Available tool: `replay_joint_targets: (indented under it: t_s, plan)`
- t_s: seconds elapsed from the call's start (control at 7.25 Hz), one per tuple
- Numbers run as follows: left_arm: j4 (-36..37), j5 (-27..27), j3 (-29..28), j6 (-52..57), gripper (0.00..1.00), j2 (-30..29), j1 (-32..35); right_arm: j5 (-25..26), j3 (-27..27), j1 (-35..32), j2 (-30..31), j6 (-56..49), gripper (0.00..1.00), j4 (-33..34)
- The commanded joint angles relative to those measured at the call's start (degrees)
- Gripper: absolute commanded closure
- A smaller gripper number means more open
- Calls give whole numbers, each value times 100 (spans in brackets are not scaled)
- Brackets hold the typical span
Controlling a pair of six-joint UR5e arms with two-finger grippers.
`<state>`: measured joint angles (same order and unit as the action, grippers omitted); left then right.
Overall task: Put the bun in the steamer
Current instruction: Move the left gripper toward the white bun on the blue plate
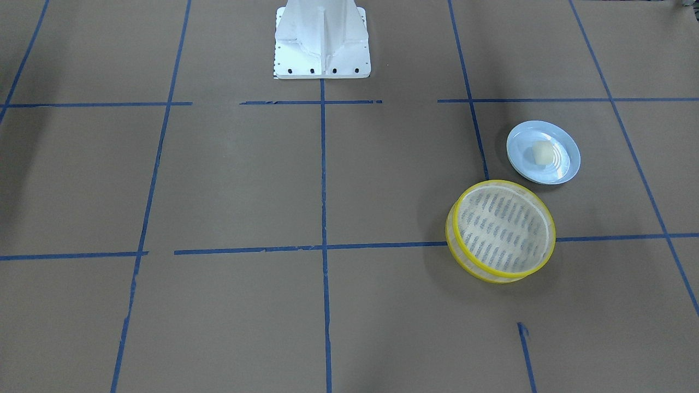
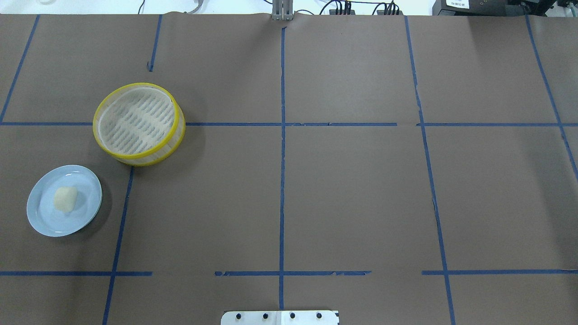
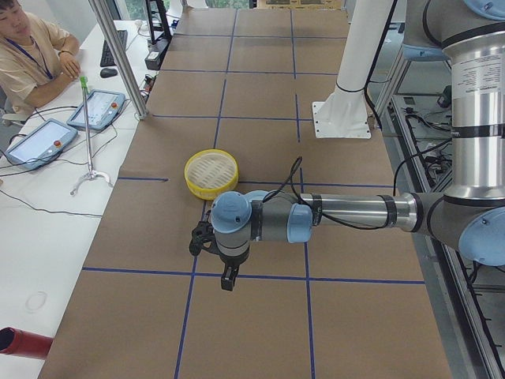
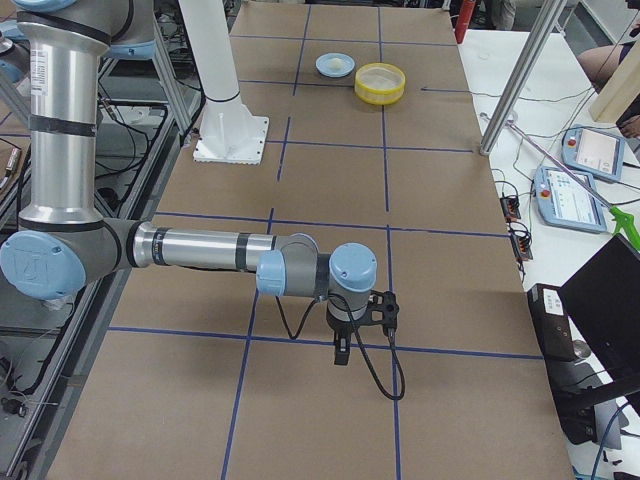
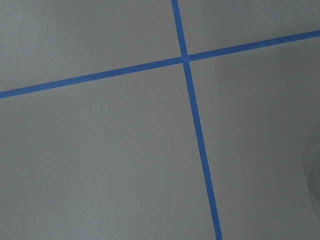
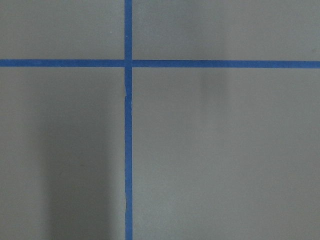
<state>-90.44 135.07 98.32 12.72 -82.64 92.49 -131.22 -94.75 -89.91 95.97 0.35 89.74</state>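
The cream-white bun lies on a pale blue plate, on my left side of the table; it also shows in the overhead view. The yellow-rimmed steamer stands empty just beyond the plate, seen from above. My left gripper shows only in the exterior left view, hanging over the table near the plate's spot; I cannot tell if it is open. My right gripper shows only in the exterior right view, far from both; I cannot tell its state. Both wrist views show only brown paper and blue tape.
The white robot pedestal stands at the table's middle edge. Blue tape lines grid the brown paper. An operator sits at a side table with tablets and a metal post.
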Motion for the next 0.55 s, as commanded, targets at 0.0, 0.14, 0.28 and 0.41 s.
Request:
replay_joint_targets:
  t_s: [0.0,0.14,0.28,0.41]
  plan:
    - [-44,-15,73,98,0,-24,23,0,0,0,0,0,0,0]
    - [-44,-59,99,151,0,89,58,0,0,0,0,0,0,0]
    - [-70,-42,239,134,0,229,67,0,0,0,0,0,0,0]
    - [-123,-25,110,125,0,282,50,0,0,0,0,0,0,0]
